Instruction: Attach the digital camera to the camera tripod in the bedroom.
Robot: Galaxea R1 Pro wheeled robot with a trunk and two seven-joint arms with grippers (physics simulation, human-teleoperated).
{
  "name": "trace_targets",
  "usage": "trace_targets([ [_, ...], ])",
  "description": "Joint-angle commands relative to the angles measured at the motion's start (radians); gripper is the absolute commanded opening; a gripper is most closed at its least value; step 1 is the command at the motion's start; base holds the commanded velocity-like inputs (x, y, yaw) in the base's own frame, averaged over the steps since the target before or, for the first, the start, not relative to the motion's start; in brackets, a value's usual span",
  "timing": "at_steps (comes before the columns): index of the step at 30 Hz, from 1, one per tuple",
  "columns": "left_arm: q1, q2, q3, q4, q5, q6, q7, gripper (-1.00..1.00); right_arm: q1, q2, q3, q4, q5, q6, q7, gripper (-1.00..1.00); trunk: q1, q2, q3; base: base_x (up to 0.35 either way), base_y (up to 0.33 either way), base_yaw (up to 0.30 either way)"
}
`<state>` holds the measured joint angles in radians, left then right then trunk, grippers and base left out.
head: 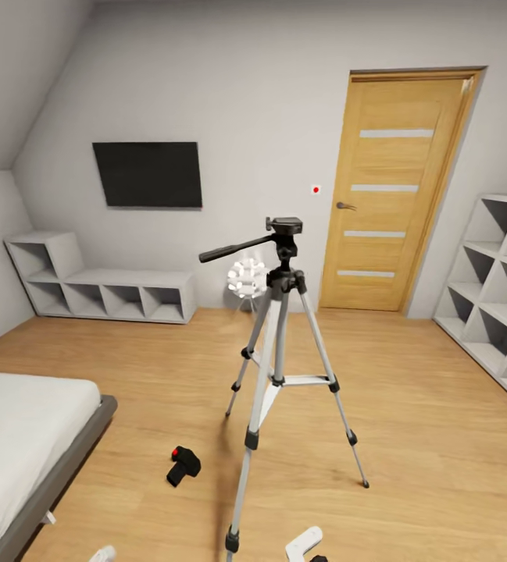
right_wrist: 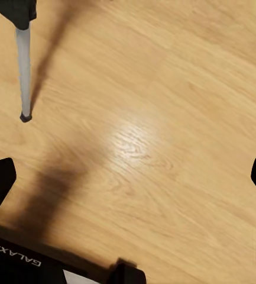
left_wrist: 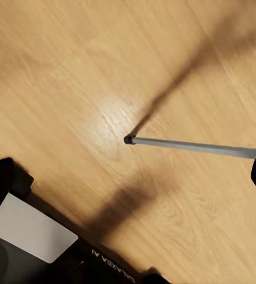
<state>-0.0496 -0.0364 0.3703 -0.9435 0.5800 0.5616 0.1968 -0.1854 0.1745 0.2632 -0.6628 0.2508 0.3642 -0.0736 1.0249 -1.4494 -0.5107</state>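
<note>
Bedroom, task not yet begun. Tripod [head: 280, 343] stood upright on wood floor [head: 409, 406], mount plate bare. Camera [head: 183, 465] lay on floor left of tripod's near leg, between it & bed [head: 19, 437], untouched. Both grippers' fingertips wide apart in wrist views, empty. Left to do: pick up camera, seat on head.

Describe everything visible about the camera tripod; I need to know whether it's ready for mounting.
The camera tripod stands upright on the light wood floor, mid-room, its three silver telescoping legs spread, with black joints and feet, and silver centre braces. Its black head carries a bare flat mounting plate on top and a long pan handle sticking out to the left in the head view. Nothing touches it but the floor. The digital camera lies on the floor beside its legs, apart.
</note>
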Motion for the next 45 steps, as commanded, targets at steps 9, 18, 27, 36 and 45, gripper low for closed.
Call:
trace_targets([
  [9, 0.000, 0.000, 0.002, -0.001, 0.012, 0.004, 0.006, 1.00, 0.000, 0.000, 0.000, -0.001, 0.006, 0.006, -0.003, 1.00, 0.000, -0.001, -0.001, 0.019, 0.279, -0.033],
  [18, -0.001, 0.001, 0.002, -0.001, 0.019, 0.004, 0.007, 1.00, 0.000, 0.000, -0.001, -0.001, 0.005, 0.005, -0.002, 1.00, 0.000, -0.001, -0.001, 0.003, 0.303, -0.184],
  [27, -0.001, 0.001, 0.004, 0.001, 0.021, 0.005, 0.011, 1.00, 0.000, 0.000, -0.001, -0.001, 0.005, 0.004, -0.003, 1.00, 0.000, -0.001, -0.001, 0.000, 0.309, -0.267],
  [36, -0.005, 0.000, 0.012, 0.008, 0.022, 0.005, 0.017, 1.00, 0.000, 0.000, -0.003, 0.000, 0.006, 0.003, -0.004, 1.00, 0.000, -0.001, -0.001, -0.003, 0.309, -0.275],
  [45, -0.054, -0.002, 0.060, 0.012, 0.022, 0.005, 0.031, 1.00, -0.001, 0.000, -0.010, 0.001, 0.003, 0.001, -0.004, 1.00, 0.000, -0.001, -0.001, -0.102, 0.279, -0.275],
])
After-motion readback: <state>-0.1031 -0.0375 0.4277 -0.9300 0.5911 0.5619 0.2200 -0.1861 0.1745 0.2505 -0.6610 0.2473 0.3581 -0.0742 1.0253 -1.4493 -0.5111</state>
